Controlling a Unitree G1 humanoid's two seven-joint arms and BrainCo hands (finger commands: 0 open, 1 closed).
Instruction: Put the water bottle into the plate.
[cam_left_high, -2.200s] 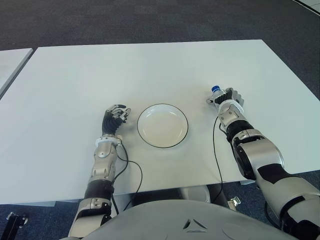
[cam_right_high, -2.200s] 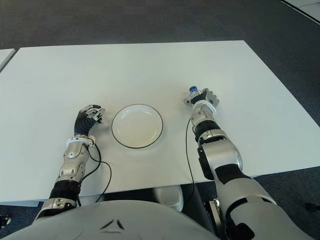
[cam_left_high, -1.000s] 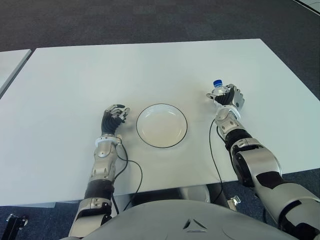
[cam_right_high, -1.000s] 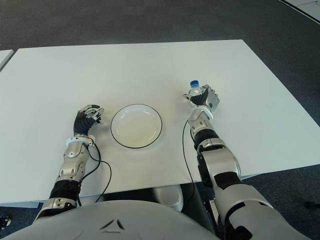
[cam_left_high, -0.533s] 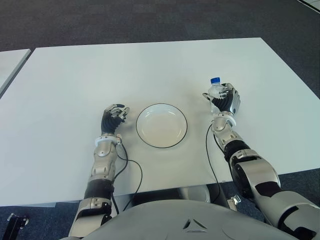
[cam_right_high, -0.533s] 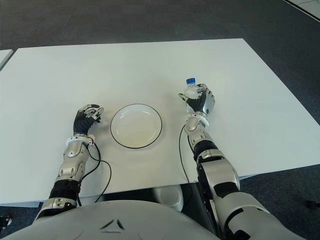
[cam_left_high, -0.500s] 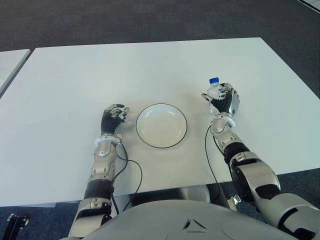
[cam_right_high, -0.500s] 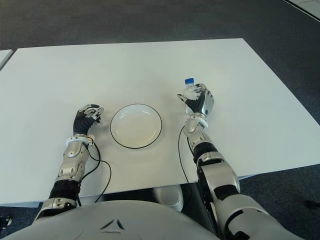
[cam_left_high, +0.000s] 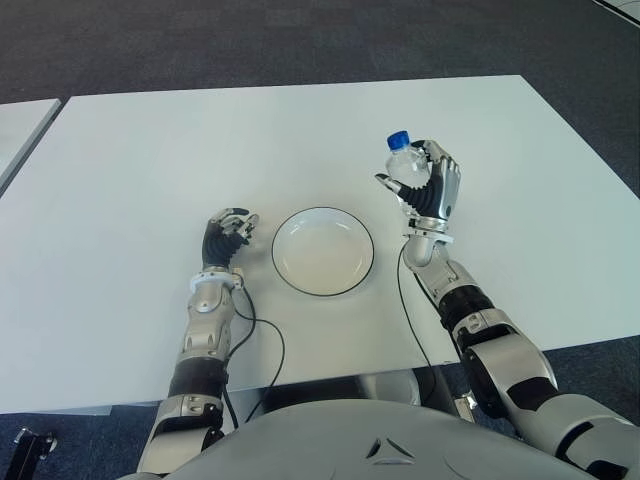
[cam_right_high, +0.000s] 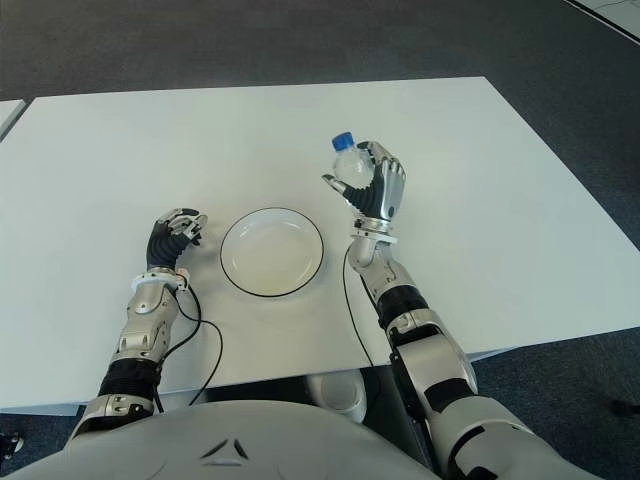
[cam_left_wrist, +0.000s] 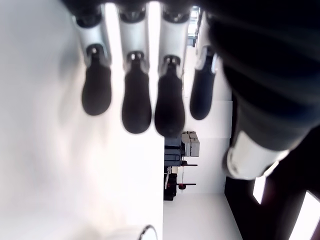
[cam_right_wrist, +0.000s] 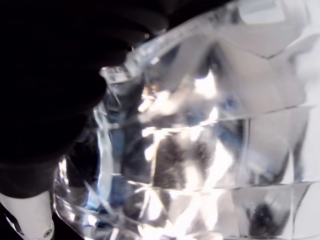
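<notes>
- Right hand (cam_left_high: 432, 190) raised right of plate (cam_left_high: 322, 251), fingers wrapped around water bottle (cam_left_high: 403, 160), cap up.
- Left hand (cam_left_high: 228, 232) left of plate, fingers curled, empty.

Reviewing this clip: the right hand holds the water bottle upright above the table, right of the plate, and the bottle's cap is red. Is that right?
Not quite: the cap is blue, not red, as the left eye view shows. The rest stands: the right hand has its fingers closed on the water bottle, held upright above the table, to the right of the plate.
</notes>
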